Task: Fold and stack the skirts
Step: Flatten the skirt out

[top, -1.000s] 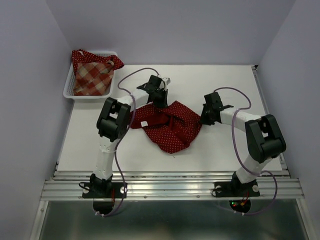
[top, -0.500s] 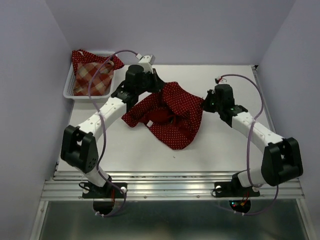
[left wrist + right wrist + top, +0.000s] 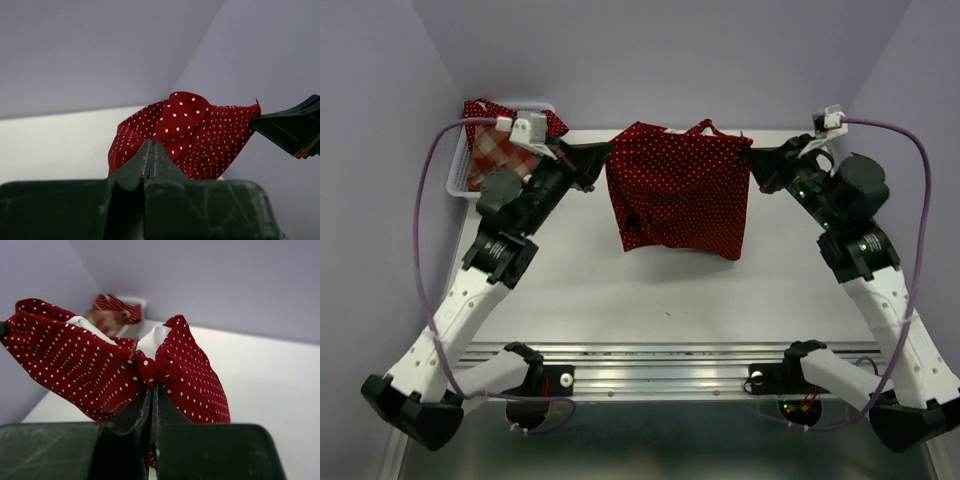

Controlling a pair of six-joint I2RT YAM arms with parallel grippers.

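A dark red polka-dot skirt point(image 3: 677, 188) hangs stretched in the air between my two grippers, above the far middle of the table. My left gripper point(image 3: 603, 155) is shut on its upper left corner; the cloth is in the middle of the left wrist view point(image 3: 190, 132) beyond my closed tips. My right gripper point(image 3: 753, 160) is shut on its upper right corner, seen in the right wrist view point(image 3: 150, 367). A plaid skirt point(image 3: 490, 160) and another polka-dot skirt point(image 3: 478, 110) lie in the white basket point(image 3: 455, 185) at the far left.
The white table point(image 3: 580, 290) lies under the hanging skirt. Purple walls close in on the left, back and right. A metal rail point(image 3: 660, 375) runs along the near edge by the arm bases.
Both arms have risen and spread apart, lifting the polka-dot skirt off the table. It went from a crumpled heap to hanging stretched between the grippers.
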